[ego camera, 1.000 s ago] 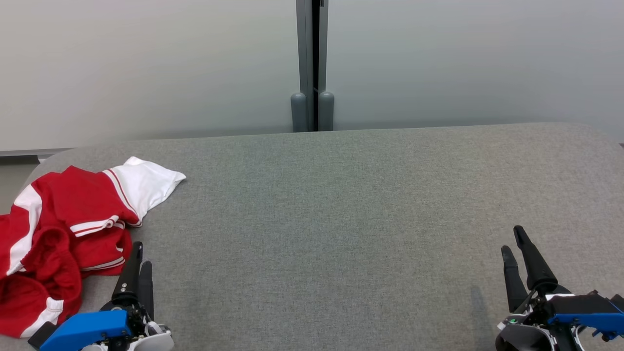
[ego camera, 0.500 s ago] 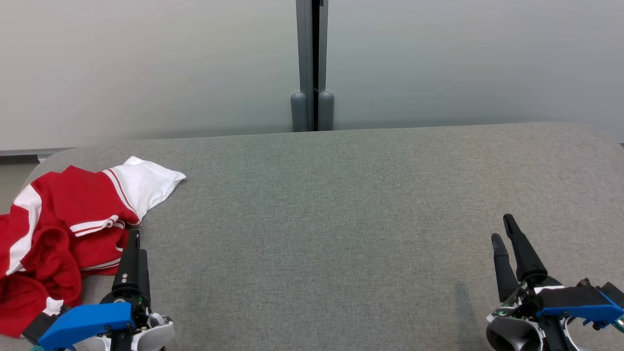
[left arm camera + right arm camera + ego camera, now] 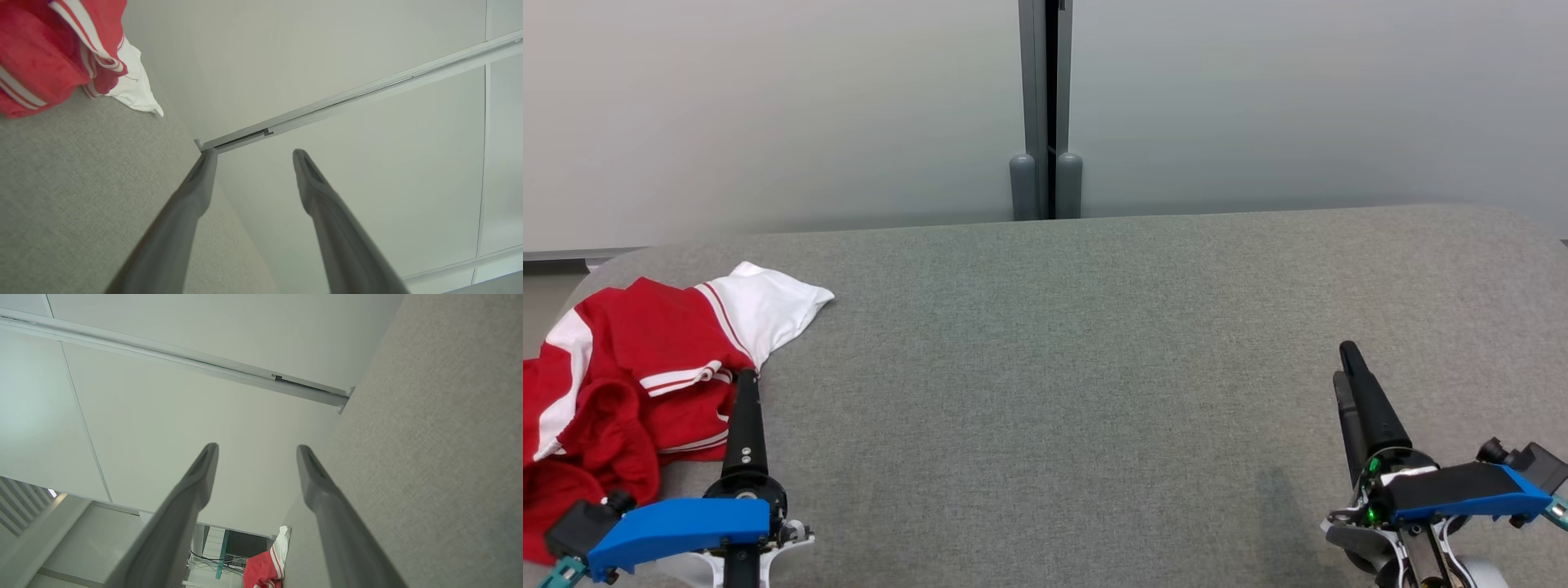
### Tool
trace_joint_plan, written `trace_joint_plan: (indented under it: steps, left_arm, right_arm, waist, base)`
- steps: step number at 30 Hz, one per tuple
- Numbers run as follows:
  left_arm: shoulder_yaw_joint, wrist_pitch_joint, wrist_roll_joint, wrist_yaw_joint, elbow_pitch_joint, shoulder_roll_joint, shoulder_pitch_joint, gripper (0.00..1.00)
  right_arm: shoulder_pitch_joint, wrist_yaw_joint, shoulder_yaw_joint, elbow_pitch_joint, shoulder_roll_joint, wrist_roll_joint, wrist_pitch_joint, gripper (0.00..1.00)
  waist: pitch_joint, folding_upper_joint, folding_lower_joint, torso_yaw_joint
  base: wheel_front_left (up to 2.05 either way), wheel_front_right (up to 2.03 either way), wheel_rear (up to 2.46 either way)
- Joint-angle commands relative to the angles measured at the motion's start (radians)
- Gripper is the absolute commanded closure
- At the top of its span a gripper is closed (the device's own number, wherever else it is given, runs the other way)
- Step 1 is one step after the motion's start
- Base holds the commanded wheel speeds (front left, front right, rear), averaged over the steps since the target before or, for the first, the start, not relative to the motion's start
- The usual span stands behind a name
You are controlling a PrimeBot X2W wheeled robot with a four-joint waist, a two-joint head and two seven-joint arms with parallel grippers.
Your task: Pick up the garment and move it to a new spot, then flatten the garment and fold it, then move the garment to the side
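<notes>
A crumpled red and white garment (image 3: 645, 359) lies at the left end of the grey padded table (image 3: 1094, 343), partly hanging over its left edge. In the left wrist view the garment (image 3: 53, 53) fills the upper left corner. My left gripper (image 3: 745, 380) stands just right of the garment's near folds, rolled on its side, and its wrist view shows it (image 3: 253, 157) open with nothing between the fingers. My right gripper (image 3: 1346, 363) hovers over the table's near right part, also open and empty (image 3: 256, 451). The garment (image 3: 267, 563) appears far off in the right wrist view.
A pale partition wall with a grey vertical post (image 3: 1045, 114) stands right behind the table's far edge. The table's rounded left end lies under the garment. In the right wrist view, a slatted panel (image 3: 81, 547) and cables show beyond the table's far end.
Both arms have risen slightly and rolled sideways. The left fingertips are now well above the table, clear of the garment; the right fingers have shifted slightly left. The garment has not moved.
</notes>
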State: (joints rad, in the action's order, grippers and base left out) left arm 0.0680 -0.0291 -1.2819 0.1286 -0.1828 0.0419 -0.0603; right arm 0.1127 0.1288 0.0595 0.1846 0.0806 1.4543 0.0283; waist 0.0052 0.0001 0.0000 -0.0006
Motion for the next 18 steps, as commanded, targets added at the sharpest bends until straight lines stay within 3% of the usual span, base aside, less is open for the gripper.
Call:
trace_joint_plan:
  steps: [1, 18]
  left_arm:
    - [-0.001, -0.012, 0.062, 0.001, 0.021, 0.007, -0.024, 0.00]
    - [-0.045, -0.069, 0.475, -0.020, 0.046, 0.008, -0.010, 0.00]
  right_arm:
    - [0.030, 0.001, 0.010, -0.019, 0.010, -0.039, 0.012, 0.00]
    - [0.052, 0.002, 0.070, 0.006, 0.020, -0.367, 0.070, 0.00]
  waist:
    - [-0.001, -0.0001, 0.0000, 0.000]
    - [-0.001, -0.0001, 0.0000, -0.004]
  base:
    - [0.00, 0.00, 0.00]
    - [0.00, 0.00, 0.00]
